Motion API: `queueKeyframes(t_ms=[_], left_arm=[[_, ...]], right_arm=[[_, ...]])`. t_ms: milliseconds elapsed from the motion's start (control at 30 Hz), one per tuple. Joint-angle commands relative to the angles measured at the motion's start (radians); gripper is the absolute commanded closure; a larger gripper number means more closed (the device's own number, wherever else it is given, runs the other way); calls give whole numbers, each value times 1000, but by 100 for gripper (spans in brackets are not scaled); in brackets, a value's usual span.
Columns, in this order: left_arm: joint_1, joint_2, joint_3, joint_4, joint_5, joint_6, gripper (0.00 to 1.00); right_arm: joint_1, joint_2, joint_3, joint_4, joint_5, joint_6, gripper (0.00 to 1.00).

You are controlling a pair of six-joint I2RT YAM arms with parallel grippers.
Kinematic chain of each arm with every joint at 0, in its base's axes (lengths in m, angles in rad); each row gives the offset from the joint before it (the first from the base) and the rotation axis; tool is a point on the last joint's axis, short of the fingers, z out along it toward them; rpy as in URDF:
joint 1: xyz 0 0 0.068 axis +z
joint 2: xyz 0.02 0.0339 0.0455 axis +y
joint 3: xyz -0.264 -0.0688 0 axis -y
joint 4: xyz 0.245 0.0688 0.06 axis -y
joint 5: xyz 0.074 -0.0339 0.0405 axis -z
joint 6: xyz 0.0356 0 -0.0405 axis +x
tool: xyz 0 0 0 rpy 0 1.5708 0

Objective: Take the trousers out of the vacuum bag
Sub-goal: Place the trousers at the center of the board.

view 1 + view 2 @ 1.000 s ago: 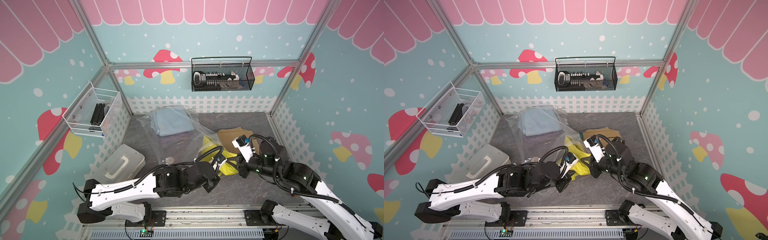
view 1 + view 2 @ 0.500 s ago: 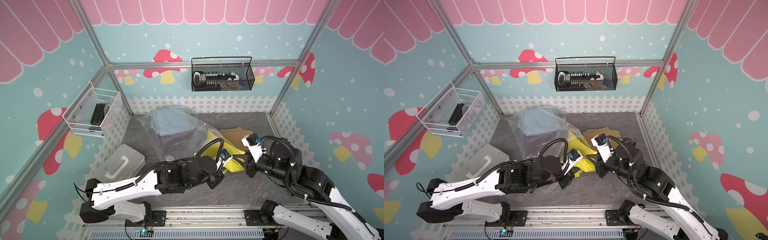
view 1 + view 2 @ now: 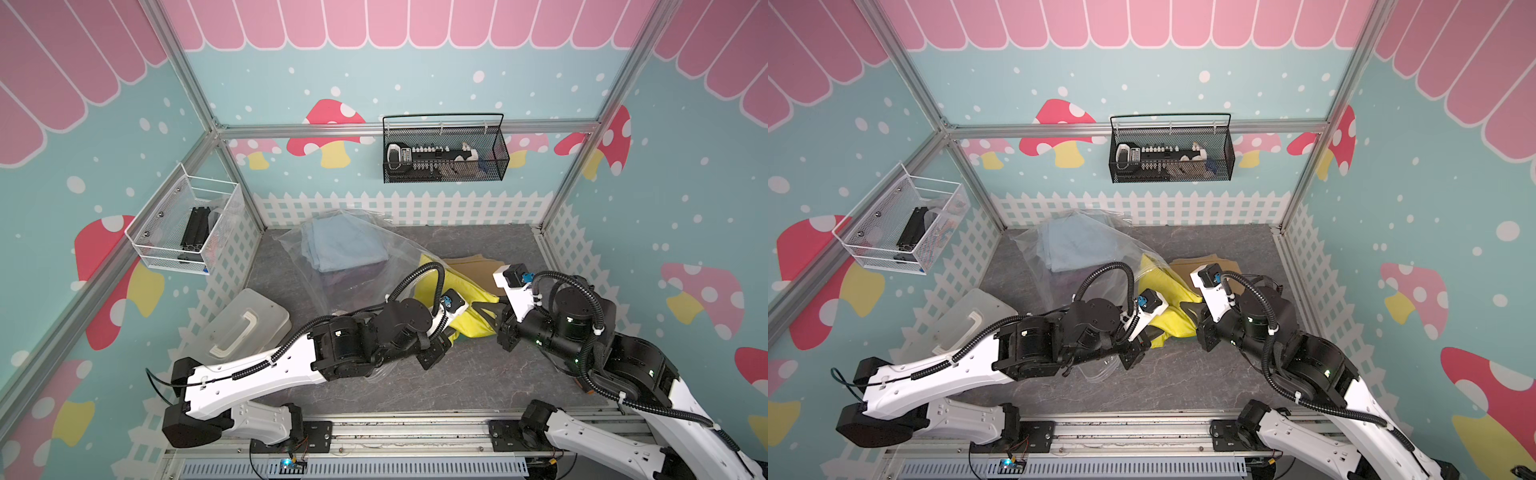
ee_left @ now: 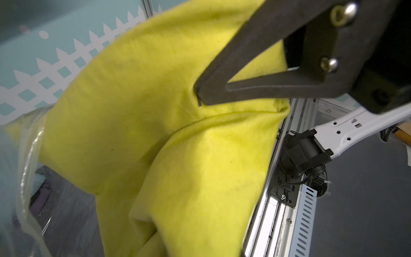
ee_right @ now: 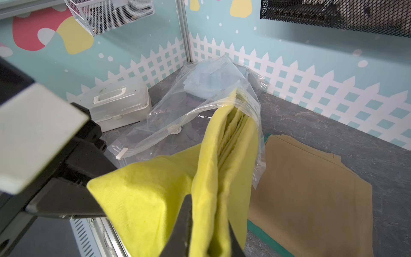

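Both grippers are shut on the yellow trousers [image 3: 473,322] and hold them off the table. My left gripper [image 3: 454,331] grips one corner, though the cloth hides its jaws in the left wrist view. My right gripper [image 5: 209,231] pinches a fold close by. The far end of the yellow trousers [image 5: 231,138] still sits in the mouth of the vacuum bag [image 5: 200,104]. Light blue trousers [image 3: 340,245] and purple trousers [image 3: 353,278] lie inside the bag. Tan trousers [image 5: 311,189] lie flat on the table over dark green ones [image 5: 264,235].
A translucent box with a white handle [image 3: 245,324] stands at the front left beside the bag. A black wire basket [image 3: 444,153] hangs on the back wall and a white wire basket [image 3: 187,224] on the left wall. A white picket fence borders the table.
Both grippers have moved right and upward with the yellow trousers, drawing more of them out of the bag. The bag's mouth has been dragged along.
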Motion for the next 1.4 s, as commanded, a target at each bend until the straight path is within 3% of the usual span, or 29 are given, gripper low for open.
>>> queueKeyframes(t_ms=[0, 433, 767, 1233, 1367], left_arm=[[12, 7, 62, 112, 32, 37, 100], [13, 90, 162, 130, 157, 49, 100], [13, 169, 244, 158, 272, 62, 100], [28, 260, 327, 182, 318, 68, 100], [48, 304, 365, 191, 352, 61, 100]], right_arm=[[11, -42, 70, 109, 8, -31, 100], [10, -137, 96, 86, 117, -27, 100], [10, -187, 72, 66, 343, -3, 100], [10, -267, 58, 62, 525, 14, 100], [10, -260, 53, 32, 664, 65, 100]])
